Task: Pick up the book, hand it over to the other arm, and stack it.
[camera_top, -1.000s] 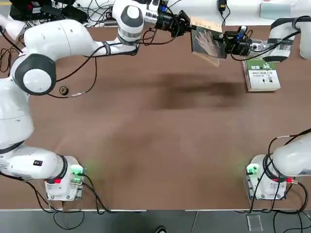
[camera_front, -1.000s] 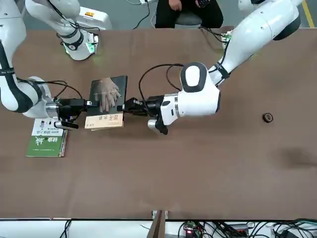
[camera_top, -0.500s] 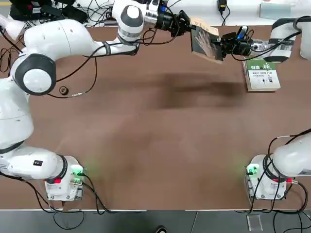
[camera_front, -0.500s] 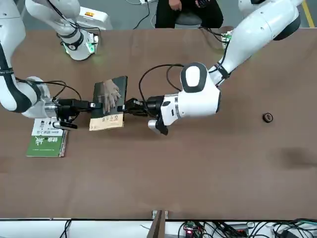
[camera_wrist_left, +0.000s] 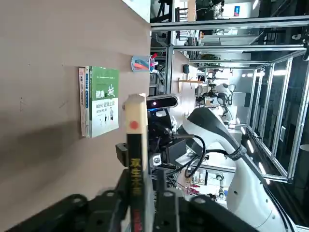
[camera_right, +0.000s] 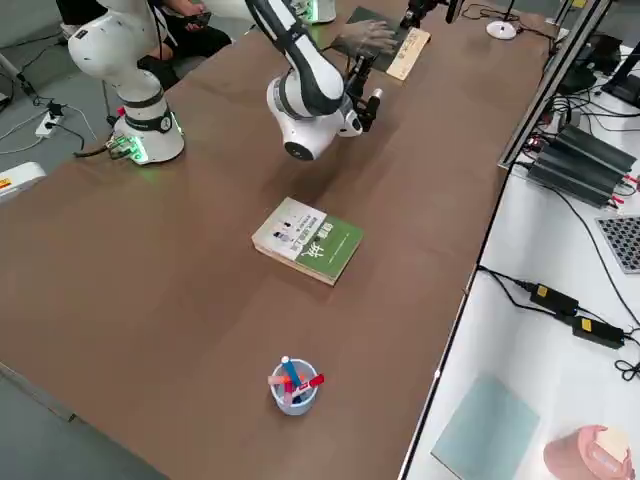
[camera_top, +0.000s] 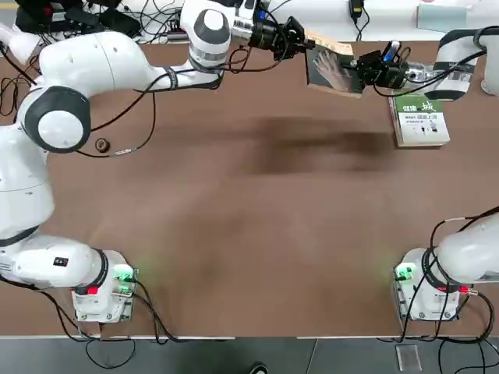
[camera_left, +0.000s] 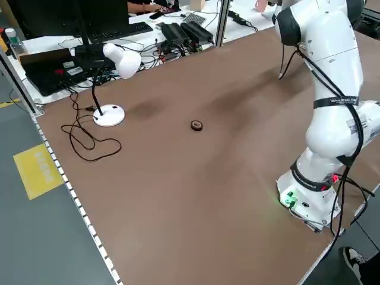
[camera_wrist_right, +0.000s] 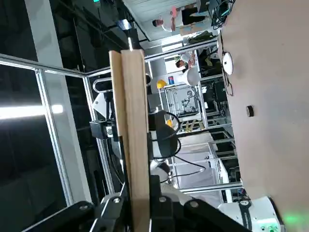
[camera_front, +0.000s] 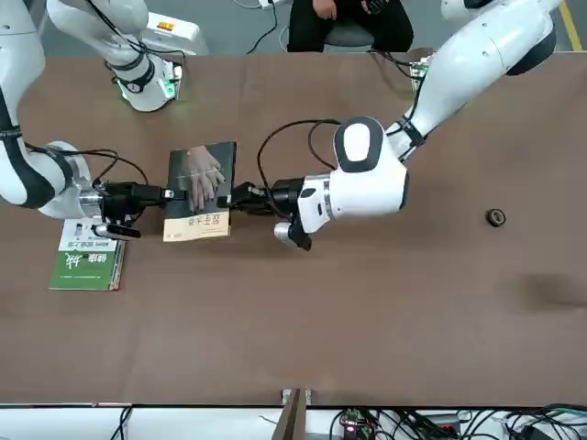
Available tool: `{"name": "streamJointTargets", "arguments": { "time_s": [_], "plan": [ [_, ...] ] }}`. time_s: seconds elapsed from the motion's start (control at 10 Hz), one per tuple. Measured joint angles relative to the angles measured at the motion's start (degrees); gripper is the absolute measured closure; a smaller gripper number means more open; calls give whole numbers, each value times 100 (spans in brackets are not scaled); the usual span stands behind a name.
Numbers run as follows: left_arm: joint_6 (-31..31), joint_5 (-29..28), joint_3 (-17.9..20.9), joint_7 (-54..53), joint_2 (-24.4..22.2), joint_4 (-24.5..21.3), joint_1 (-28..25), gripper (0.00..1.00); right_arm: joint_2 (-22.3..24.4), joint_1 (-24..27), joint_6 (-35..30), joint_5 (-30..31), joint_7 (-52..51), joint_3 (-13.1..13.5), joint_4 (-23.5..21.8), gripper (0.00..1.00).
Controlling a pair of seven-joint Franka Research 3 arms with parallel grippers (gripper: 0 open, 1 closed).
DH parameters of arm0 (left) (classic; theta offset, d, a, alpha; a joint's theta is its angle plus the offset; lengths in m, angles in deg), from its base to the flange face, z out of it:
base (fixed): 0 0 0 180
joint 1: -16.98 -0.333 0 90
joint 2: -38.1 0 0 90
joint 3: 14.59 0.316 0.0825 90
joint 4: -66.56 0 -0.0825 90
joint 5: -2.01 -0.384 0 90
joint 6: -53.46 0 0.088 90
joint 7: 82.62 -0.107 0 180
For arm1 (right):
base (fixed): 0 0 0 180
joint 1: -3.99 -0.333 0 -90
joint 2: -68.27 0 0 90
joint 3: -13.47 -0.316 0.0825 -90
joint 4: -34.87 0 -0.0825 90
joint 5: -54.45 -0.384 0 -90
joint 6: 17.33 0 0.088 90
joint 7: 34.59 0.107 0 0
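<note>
The book (camera_top: 331,65), dark grey with a pale hand image and a tan band, hangs above the table's far side between both grippers. My left gripper (camera_top: 306,44) is shut on one edge of it, my right gripper (camera_top: 355,71) on the opposite edge. From the front, the book (camera_front: 202,186) sits between the right gripper (camera_front: 169,194) and the left gripper (camera_front: 235,194). Each wrist view shows the book edge-on between that arm's fingers: the book's spine (camera_wrist_left: 136,159) and the book's tan edge (camera_wrist_right: 131,121). From the right side the book (camera_right: 385,38) appears far off.
A thicker green-and-white book (camera_top: 421,121) lies flat on the table under my right arm, also the green-and-white book (camera_front: 87,261) from the front. A small dark ring (camera_top: 101,145) lies at the left. A pen cup (camera_right: 292,385) stands near the right edge. A seated person (camera_front: 339,18) is behind the table.
The book tipped between the two grippers and settled flatter again, drifting slightly toward the far edge. Both grippers stay on it.
</note>
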Motion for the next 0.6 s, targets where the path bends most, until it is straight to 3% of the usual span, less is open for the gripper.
{"name": "streamJointTargets", "arguments": {
  "time_s": [0.1,0.2,0.3,0.6],
  "plan": [
    [0,10,-3,1,-1,14,0,69,0,1,-62,0,98,43,-9,84],
    [0,13,-2,2,-1,39,-4,69,0,10,-125,0,165,105,-22,84],
    [-3,13,-2,2,-1,59,-7,62,-1,29,-187,1,191,167,-31,84],
    [-9,15,-2,2,-1,118,-14,26,-2,120,-383,283,288,476,-39,84]
  ]
}}
